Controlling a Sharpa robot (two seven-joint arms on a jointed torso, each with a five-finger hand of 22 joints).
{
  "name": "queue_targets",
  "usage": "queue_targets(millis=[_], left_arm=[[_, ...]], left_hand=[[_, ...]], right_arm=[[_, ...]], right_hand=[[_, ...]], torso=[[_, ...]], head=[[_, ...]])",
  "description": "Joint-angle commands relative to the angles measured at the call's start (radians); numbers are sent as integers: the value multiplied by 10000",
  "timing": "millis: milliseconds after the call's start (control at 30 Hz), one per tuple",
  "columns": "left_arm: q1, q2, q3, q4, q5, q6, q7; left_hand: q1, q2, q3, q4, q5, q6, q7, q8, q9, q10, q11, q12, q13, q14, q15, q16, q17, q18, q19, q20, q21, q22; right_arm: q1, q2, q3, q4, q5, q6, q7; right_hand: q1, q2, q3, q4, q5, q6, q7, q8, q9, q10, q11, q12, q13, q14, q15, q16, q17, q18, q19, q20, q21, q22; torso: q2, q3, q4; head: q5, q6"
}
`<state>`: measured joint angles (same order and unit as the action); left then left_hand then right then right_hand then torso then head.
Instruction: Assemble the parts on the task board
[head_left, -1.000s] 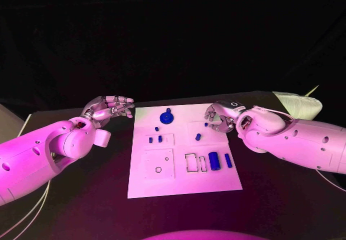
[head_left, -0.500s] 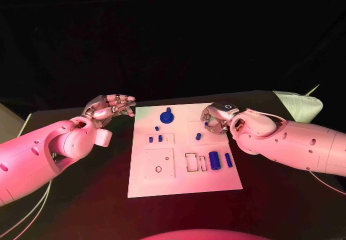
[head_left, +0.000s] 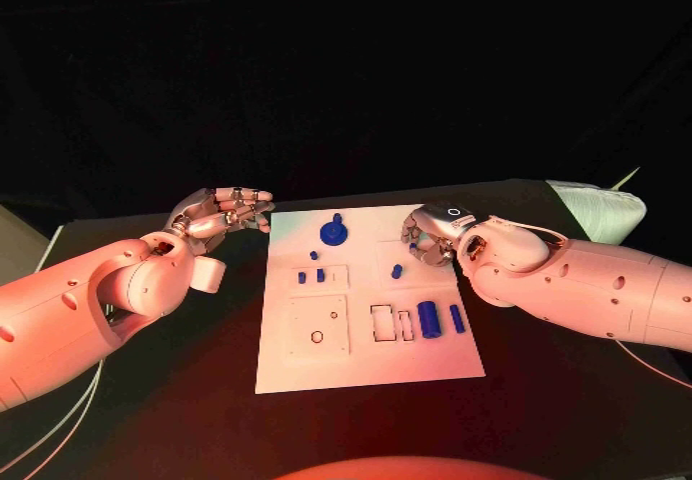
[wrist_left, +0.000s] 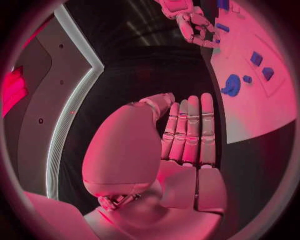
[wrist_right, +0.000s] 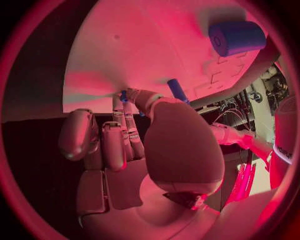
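Pinching small blue part (wrist_right: 123, 96) between fingers (wrist_right: 128, 127), right hand (head_left: 433, 238) was held at task board (head_left: 361, 355) far right edge. Part judged light, rigid, smooth, slip-prone; best gripped across sides. Left hand (head_left: 219, 213) was seen empty over surface, fingers loosely curled.

task board (head_left: 296, 372) centred, left hand (head_left: 219, 213) beside it, right hand (head_left: 430, 237) over its edge

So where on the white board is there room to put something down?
The task board's near strip, below the square plate and the big blue cylinder, is bare. The far end is crowded: the round blue part, small pegs, and the right hand.
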<state>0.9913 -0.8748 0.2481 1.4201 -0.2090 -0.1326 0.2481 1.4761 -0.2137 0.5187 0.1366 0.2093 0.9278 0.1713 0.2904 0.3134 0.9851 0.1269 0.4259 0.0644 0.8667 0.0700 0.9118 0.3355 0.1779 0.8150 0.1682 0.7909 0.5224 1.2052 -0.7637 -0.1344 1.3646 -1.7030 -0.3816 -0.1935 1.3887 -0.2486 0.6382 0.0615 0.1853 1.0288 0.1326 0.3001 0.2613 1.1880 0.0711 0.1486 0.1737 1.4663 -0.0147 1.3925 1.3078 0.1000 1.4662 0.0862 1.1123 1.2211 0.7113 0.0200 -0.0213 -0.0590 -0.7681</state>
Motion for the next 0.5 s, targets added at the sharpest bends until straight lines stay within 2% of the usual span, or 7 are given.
queue_targets(millis=[33, 500], left_arm=[[-2, -8, 10, 33, 22, 28, -15], [-20, -87, 9, 40, -150, -75, -147]], left_hand=[[79, 21, -8, -35, 60, -11, 68, -37, -15, 75, -13, -63, 14, 100, 4, -63, 14, 38, 51, -20, -21, 14], [82, 36, -11, -37, 58, -5, 83, -49, -16, 82, -4, -92, 15, 106, 8, -69, 16, 36, 56, -20, -13, 21]], right_arm=[[-77, 10, -48, 40, -339, 410, -110], [-113, -94, -49, 224, -1060, 664, -560]], right_hand=[[203, 133, 128, -90, 7, 97, -9, 53, 34, 156, -79, 114, 59, 537, -47, 55, 152, -84, 84, -109, 61, 38], [162, 43, 180, -274, -39, 193, -33, 105, 95, 203, -94, 70, 60, 537, -65, 62, 147, -88, 80, -155, 80, 70]], torso=[[-7, 5, 1], [-7, 16, -6]], head=[[-6, -11], [-22, -16]])
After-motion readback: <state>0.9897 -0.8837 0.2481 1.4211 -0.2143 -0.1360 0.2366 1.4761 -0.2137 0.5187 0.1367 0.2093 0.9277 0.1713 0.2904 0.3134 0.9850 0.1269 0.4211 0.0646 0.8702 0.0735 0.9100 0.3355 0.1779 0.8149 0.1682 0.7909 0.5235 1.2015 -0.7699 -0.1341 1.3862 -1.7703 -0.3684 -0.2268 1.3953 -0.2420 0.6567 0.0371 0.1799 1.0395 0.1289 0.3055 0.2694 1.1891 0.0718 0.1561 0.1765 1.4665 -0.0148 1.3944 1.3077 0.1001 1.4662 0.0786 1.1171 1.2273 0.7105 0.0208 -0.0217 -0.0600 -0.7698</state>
